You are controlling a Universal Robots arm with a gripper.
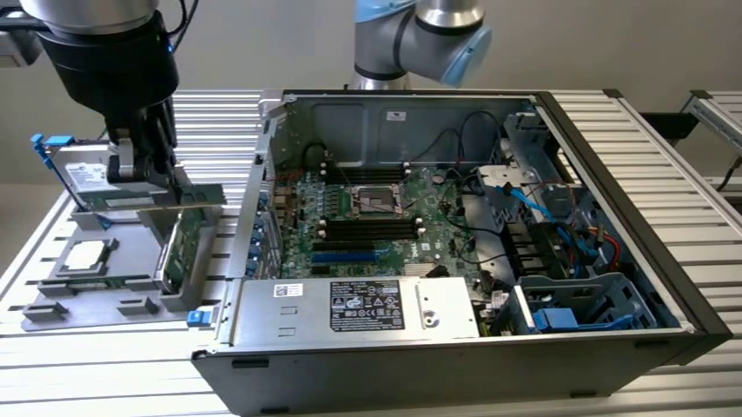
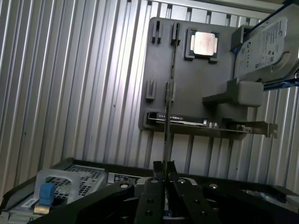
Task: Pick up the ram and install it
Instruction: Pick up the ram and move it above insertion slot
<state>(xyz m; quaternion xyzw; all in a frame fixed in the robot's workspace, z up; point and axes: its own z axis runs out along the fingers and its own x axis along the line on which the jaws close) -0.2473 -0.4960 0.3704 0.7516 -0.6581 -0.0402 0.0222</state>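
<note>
Long, narrow green ram [image 1: 197, 194] in the jaws' tight grip, above the grey tray [image 1: 52, 314].

Ram [image 1: 191, 196] above tray [image 1: 58, 310], beside case [image 1: 406, 382]

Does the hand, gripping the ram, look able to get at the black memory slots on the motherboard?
Probably yes. The hand is shut on the ram above the grey tray; the computer case lies open on top, and the black slots show bare, only a thin dark cable lying across the rear ones.

Slatted table [image 1: 116, 382]: computer case [image 1: 440, 378], grey tray [image 1: 82, 317]
</note>
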